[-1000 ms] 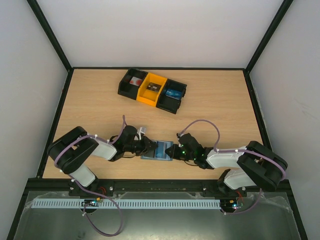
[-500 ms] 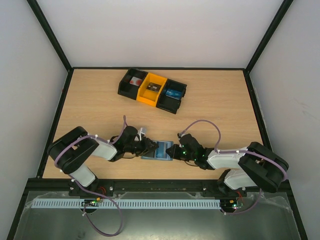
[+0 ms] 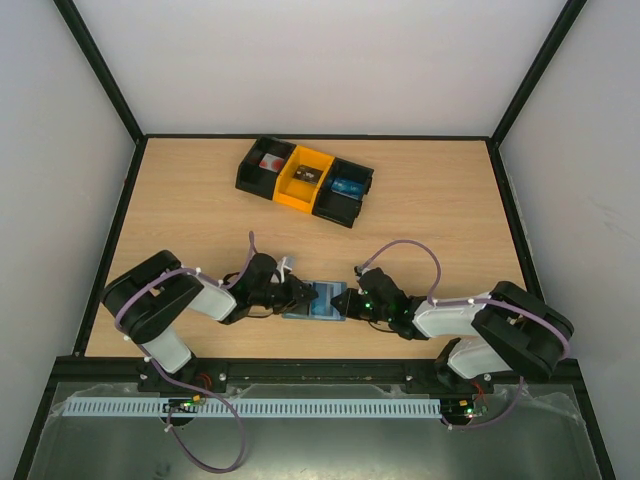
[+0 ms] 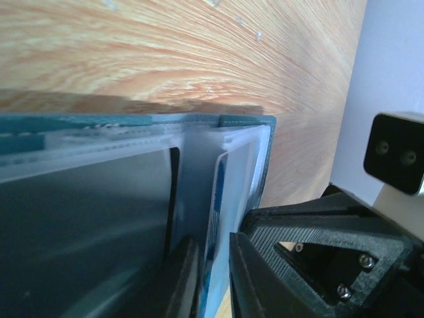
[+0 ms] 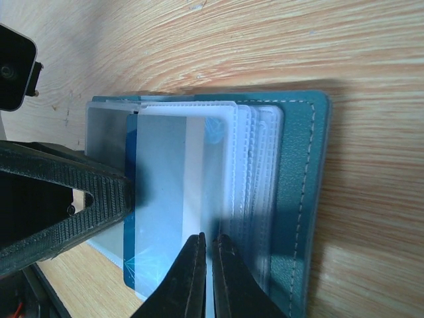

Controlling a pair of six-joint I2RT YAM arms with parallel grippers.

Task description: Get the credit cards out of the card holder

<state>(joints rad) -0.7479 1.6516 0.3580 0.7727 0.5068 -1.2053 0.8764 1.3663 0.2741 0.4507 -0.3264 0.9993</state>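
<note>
The slate-blue card holder (image 3: pixel 322 300) lies open on the table between my two grippers, its clear sleeves fanned out (image 5: pixel 255 165). A blue credit card (image 5: pixel 162 199) with a pale stripe sits in the top sleeve, its left part sticking out. My left gripper (image 3: pixel 305 294) has its jaws close together (image 4: pixel 213 265) on that card's edge (image 4: pixel 217 192) and the sleeve beside it. My right gripper (image 3: pixel 343 303) is shut (image 5: pixel 211 248) on a thin sleeve edge of the card holder (image 4: pixel 245 120). Other cards are hidden in the sleeves.
A black-and-yellow compartment tray (image 3: pixel 305 180) stands at the back of the wooden table, with a brighter blue item in its right bin. Both arms lie low near the front edge. Black frame rails run along the table's sides.
My left gripper's jaws widened a little on the card holder and then narrowed again. The right gripper and the card holder have hardly moved.
</note>
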